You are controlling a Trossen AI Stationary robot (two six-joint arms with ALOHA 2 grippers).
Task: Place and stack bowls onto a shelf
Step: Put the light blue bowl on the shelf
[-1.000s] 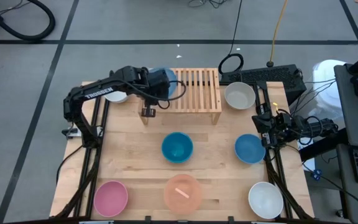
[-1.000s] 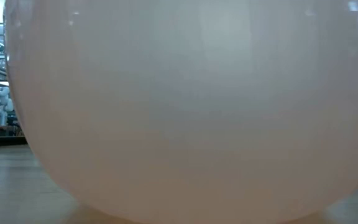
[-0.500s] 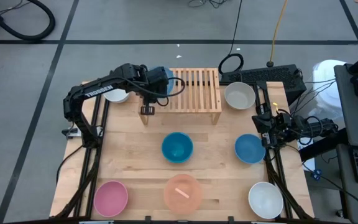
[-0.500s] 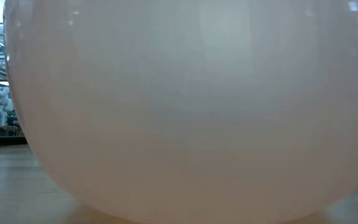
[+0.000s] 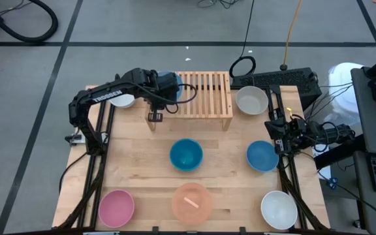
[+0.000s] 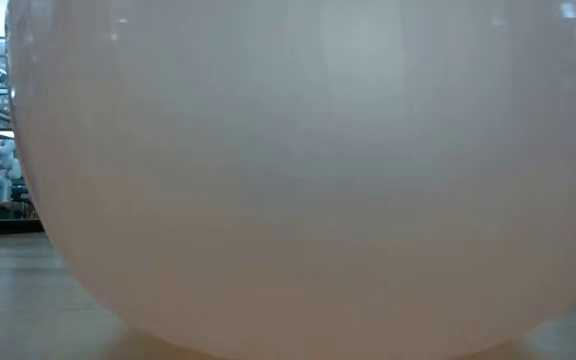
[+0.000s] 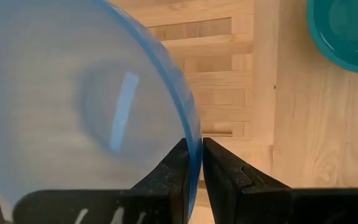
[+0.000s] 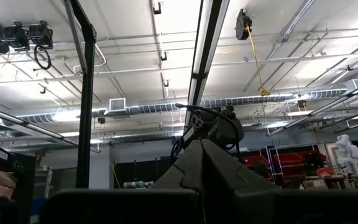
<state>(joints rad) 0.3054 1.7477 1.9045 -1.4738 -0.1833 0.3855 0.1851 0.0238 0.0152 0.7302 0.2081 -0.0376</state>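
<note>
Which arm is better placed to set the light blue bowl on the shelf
Left. Its gripper is shut on the light blue bowl over the shelf. The right gripper is parked at the table's right edge, pointing up at the ceiling.

From overhead I get even, bright light on the table (image 5: 142,156), with only short soft shadows under the bowls. My low camera is filled by the peach bowl (image 6: 308,170), a soft, out-of-focus glow. The light blue bowl (image 7: 73,106) blurs close to my left wrist lens, and ceiling strip lights (image 8: 207,37) glare on the right.
</note>
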